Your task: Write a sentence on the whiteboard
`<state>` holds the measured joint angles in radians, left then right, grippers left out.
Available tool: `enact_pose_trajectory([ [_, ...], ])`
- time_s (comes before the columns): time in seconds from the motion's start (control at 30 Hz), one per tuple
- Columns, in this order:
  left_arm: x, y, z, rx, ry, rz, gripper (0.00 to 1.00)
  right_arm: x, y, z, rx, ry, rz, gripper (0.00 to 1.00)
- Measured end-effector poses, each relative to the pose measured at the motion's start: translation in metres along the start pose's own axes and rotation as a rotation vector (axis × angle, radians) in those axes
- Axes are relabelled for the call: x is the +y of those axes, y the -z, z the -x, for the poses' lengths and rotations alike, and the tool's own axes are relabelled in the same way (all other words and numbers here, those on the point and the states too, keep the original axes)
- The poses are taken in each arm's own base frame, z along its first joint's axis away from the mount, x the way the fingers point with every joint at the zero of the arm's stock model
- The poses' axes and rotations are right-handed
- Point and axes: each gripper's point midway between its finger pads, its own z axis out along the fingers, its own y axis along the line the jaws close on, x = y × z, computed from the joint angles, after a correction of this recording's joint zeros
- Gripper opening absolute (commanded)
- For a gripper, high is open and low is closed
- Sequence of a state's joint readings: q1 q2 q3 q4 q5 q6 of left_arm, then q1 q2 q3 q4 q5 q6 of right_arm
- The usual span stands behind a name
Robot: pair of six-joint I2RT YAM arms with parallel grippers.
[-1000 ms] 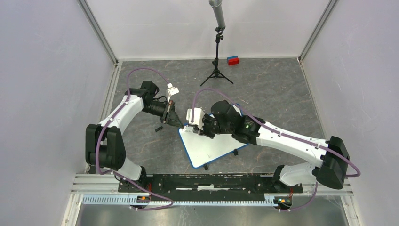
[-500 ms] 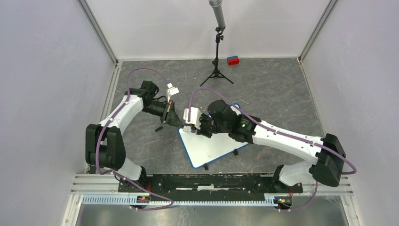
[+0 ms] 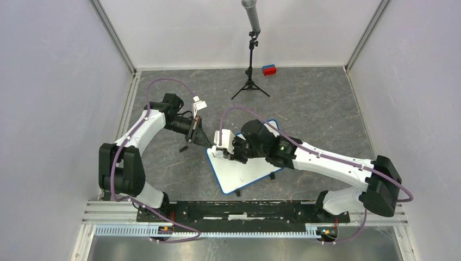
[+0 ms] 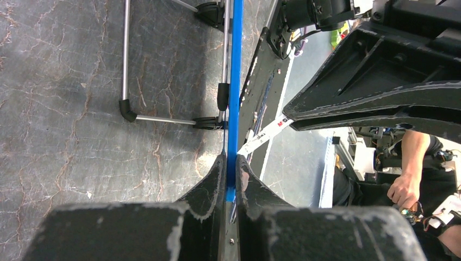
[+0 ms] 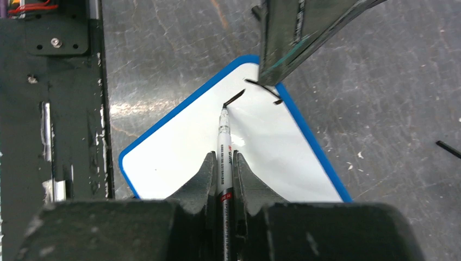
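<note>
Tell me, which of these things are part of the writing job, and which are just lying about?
In the job:
flat white whiteboard with a blue rim, clamped by the left gripper
slim white-and-black marker pen, in the right gripper
first black marker strokes

Lying about:
black metal tripod stand
small red-and-blue block
short black stick

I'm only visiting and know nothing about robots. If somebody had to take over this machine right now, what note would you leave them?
Left claw: shut on the blue rim of the whiteboard, at one corner.
Right claw: shut on a marker, tip at the board.
Whiteboard: on the grey table between the arms, turned at an angle.
Done: the sentence is barely begun, just a few black strokes near the held corner.
Left: almost all of the writing; the rest of the board is blank.
</note>
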<state>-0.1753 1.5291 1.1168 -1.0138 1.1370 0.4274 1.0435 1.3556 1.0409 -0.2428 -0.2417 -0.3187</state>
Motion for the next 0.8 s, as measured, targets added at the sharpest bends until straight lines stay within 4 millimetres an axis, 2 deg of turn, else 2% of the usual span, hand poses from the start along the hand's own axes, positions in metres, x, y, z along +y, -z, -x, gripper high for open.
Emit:
enact_pose_trajectory([
  [0.37, 0.0, 0.0, 0.0, 0.0, -0.001, 0.0, 0.03, 0.027, 0.0, -0.025, 0.044, -0.005, 0.08, 0.0],
  [0.57, 0.0, 0.0, 0.0, 0.0, 0.0, -0.001, 0.03, 0.027, 0.0, -0.024, 0.043, -0.005, 0.08, 0.0],
  [0.8, -0.001, 0.0, 0.0, -0.002, 0.002, -0.008, 0.02, 0.021, 0.001, -0.01, 0.011, -0.003, 0.061, 0.0],
])
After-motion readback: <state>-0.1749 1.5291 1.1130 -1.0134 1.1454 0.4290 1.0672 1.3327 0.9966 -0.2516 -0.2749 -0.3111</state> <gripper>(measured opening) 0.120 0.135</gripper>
